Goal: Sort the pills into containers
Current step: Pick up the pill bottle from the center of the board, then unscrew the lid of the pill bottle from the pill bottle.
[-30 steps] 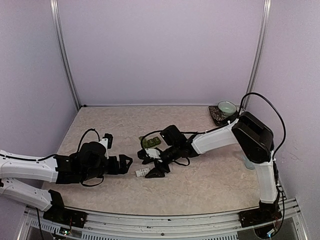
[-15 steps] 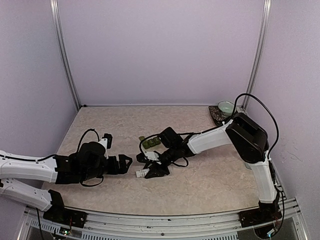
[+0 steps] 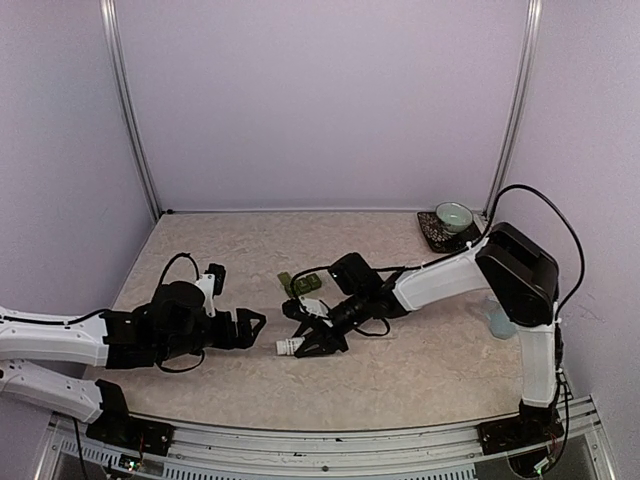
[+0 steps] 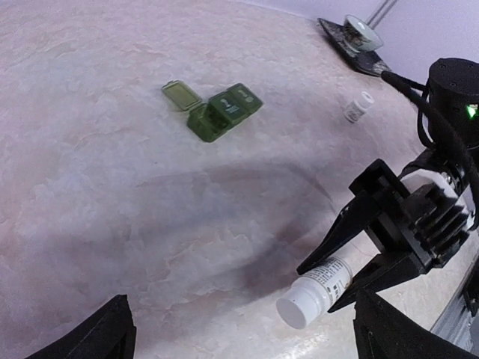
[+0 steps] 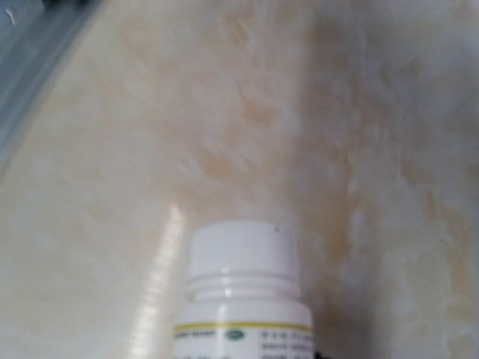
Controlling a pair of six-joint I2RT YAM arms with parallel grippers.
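1. Starting at the left, my left pincer [image 3: 255, 328] hangs low over the table [image 3: 200, 240], jaws spread wide, nothing between them.
2. Just right of it is a white pill bottle [image 4: 318, 286], turned on its side with its cap towards my left pincer.
3. My right pincer [image 3: 300, 335] grips that bottle, one finger pressed against each side of its body. I cannot tell whether the bottle touches the table.
4. A little farther back sit the containers [image 3: 305, 284], a dark green strip of three joined compartments. One end lid lies flipped open and the other two are down.
5. Farther right, my left wrist view shows a second small white bottle [image 4: 357, 107] standing upright on the table.
6. At the far right corner a green bowl [image 3: 453, 215] rests on a dark saucer [image 3: 432, 232], and a pale mug [image 3: 497, 322] stands beside my right arm.
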